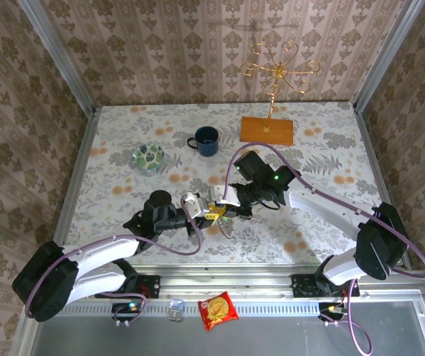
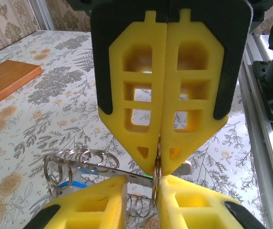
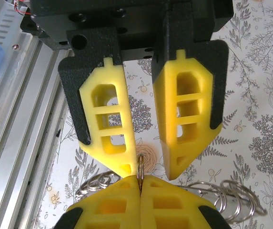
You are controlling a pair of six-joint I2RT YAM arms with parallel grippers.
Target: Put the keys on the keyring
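1. I see two claws meeting nose to nose over the middle of the tabletop (image 1: 123, 148).
2. The right claw (image 2: 157, 164) is pressed tight together. It pinches the thin edge of the keyring (image 2: 103, 168) and holds it up off the tabletop, as far as I can tell.
3. The left claw (image 3: 150, 171) is spread a little. The ring's edge sits in the gap, right beside one finger, but it does not look squeezed.
4. A blue key (image 2: 72, 183) peeks out under the keyring's wire loops, close to the left claw.
5. The pinch is on a very skinny bit of metal. If the left claw pushes sideways, I think the ring could twist, pop out and drop.
6. The claws are nearly touching. One small wrong move could make them bump.
7. The loops are bunched up, so the key might snag there and not slide on.
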